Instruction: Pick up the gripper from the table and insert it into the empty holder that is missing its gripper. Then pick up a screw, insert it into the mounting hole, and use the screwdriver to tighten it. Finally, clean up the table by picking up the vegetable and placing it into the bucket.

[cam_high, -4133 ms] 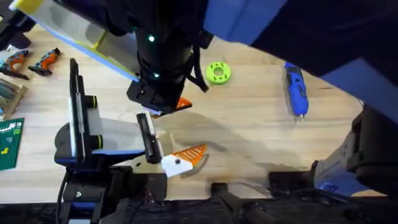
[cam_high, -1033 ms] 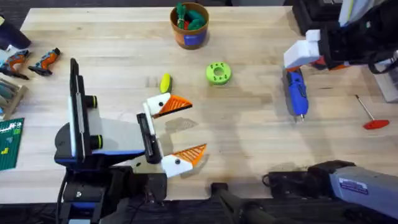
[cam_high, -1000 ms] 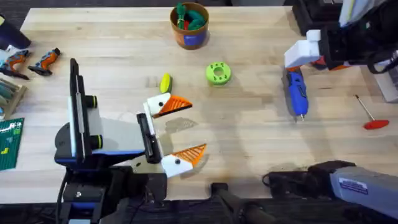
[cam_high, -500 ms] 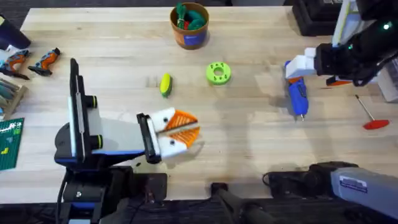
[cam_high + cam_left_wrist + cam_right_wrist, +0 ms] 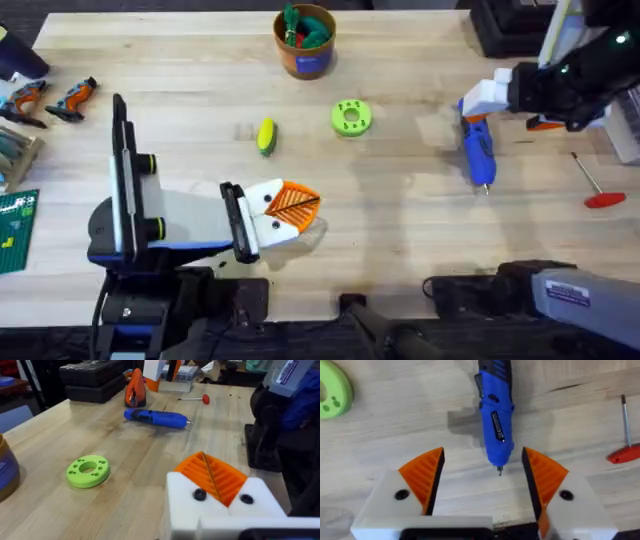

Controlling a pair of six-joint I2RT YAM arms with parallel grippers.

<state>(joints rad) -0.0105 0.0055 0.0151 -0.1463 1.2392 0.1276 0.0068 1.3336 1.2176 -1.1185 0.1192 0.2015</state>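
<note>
Right gripper [image 5: 482, 482] is held spread wide above the screwdriver [image 5: 477, 150], right of frame. Left gripper [image 5: 290, 205] is pressed closed, empty. Risk judged: an off-centre descent could roll the round barrel away.

In the overhead view the right tool [image 5: 505, 95] covers the upper end of the screwdriver [image 5: 478, 152]. The things inside the bucket [image 5: 305, 42] are too small to tell. In the right wrist view the green disc [image 5: 333, 394] is cut by the left edge.
</note>
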